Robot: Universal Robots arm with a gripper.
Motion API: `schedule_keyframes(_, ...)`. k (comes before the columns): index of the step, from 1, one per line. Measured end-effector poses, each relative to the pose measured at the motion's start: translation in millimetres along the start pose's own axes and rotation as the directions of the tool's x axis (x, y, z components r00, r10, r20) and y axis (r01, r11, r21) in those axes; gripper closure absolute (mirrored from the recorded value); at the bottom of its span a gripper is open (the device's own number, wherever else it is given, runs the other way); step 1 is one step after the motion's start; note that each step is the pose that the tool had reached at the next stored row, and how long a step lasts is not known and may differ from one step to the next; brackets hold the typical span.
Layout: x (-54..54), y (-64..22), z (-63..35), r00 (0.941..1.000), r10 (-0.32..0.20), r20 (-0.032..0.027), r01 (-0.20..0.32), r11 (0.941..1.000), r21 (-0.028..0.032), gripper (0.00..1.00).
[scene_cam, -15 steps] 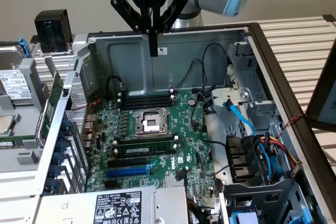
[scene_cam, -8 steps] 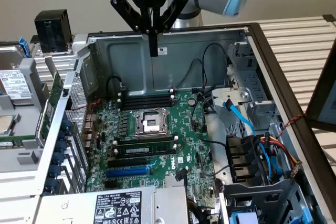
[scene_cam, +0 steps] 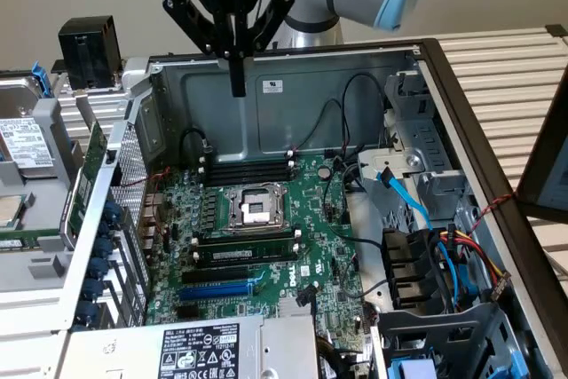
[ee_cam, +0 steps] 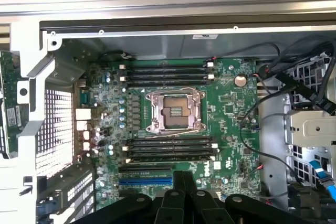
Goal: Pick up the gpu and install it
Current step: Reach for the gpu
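My gripper hangs high above the open computer case, over the middle of the large green motherboard. Its two black fingers are pressed together and hold nothing. In the wrist view the shut gripper points down at the motherboard, near the blue expansion slot. A thin green card stands on edge just outside the case's perforated rear wall; it looks like the gpu, seen as a green strip in the wrist view. Its fan block is hidden.
The CPU socket sits mid-board, with memory sticks on both sides of it. A power supply is at the front. A drive cage with loose cables fills the exterior view's right. A hard drive and a black block lie left of the case.
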State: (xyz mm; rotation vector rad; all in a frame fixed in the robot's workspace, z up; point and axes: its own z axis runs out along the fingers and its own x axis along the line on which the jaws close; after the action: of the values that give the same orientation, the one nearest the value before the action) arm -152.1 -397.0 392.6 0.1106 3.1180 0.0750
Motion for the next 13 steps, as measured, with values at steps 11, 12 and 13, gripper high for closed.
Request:
schedule_keyframes(11, 50.3, -1.0, -1.0, 1.0000, 0.000, -0.0001, 0.000, 1.0000, -0.0012, 0.89)
schedule_keyframes(12, 54.8, -1.0, -1.1, 1.0000, 0.000, -0.0001, 0.000, 1.0000, -0.0012, 0.89)
schedule_keyframes(13, 59.5, -1.0, -1.2, 1.0000, 0.000, -0.0001, 0.000, 1.0000, -0.0013, 0.89)
